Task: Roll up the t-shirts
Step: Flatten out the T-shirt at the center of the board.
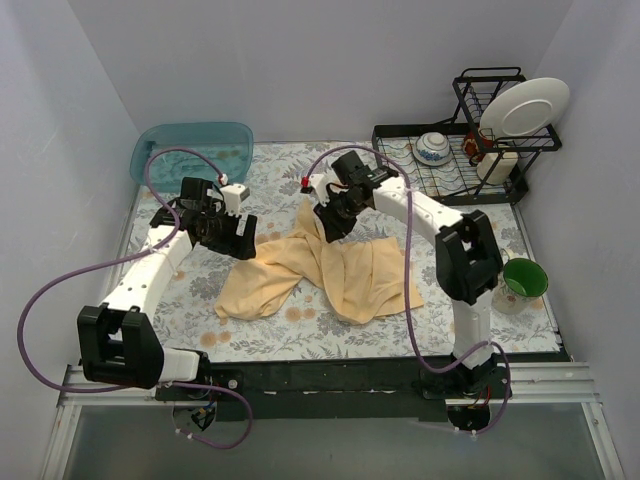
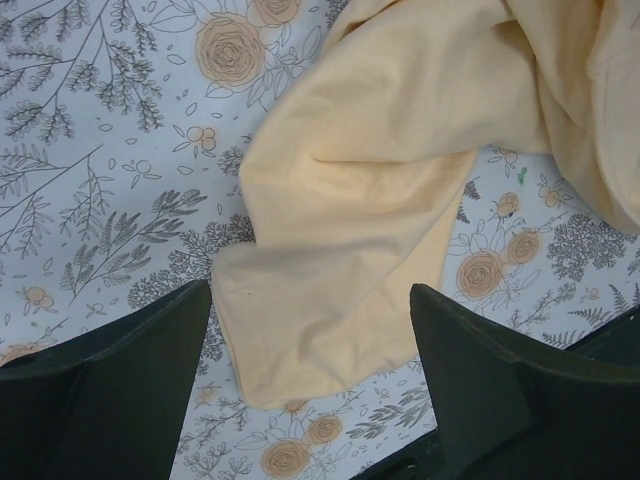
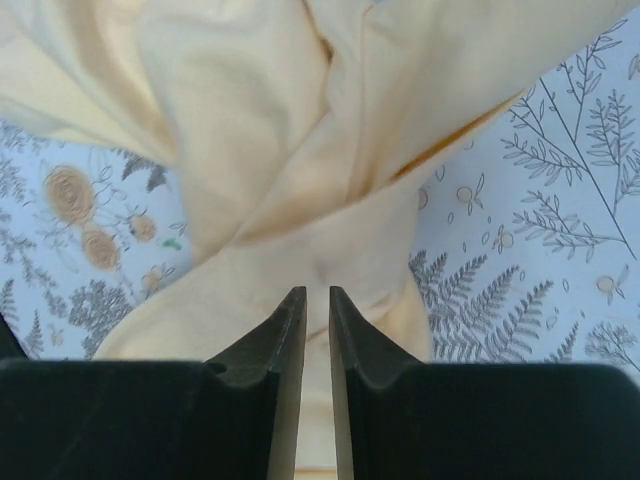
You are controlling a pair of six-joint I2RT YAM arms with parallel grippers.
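One pale yellow t-shirt (image 1: pixel 330 270) lies crumpled on the floral tabletop (image 1: pixel 270 180), spread towards the front left and front right. My right gripper (image 1: pixel 328 222) is at the shirt's far edge. Its jaws are nearly closed on a fold of the cloth, and creases run up towards its fingertips (image 3: pixel 292 300). The right gripper (image 3: pixel 317 292) shows cloth in the thin gap. My left gripper (image 1: pixel 237 237) is open and empty. It hovers just left of the shirt. In the left wrist view a corner of the t-shirt (image 2: pixel 340 290) lies between the wide-open fingers of the left gripper (image 2: pixel 310 290).
A teal plastic tub (image 1: pixel 190 150) stands at the back left. A black dish rack (image 1: pixel 465 165) at the back right holds a white plate (image 1: pixel 525 105) and a bowl (image 1: pixel 433 148). A green-lined mug (image 1: pixel 523 280) stands at the right edge.
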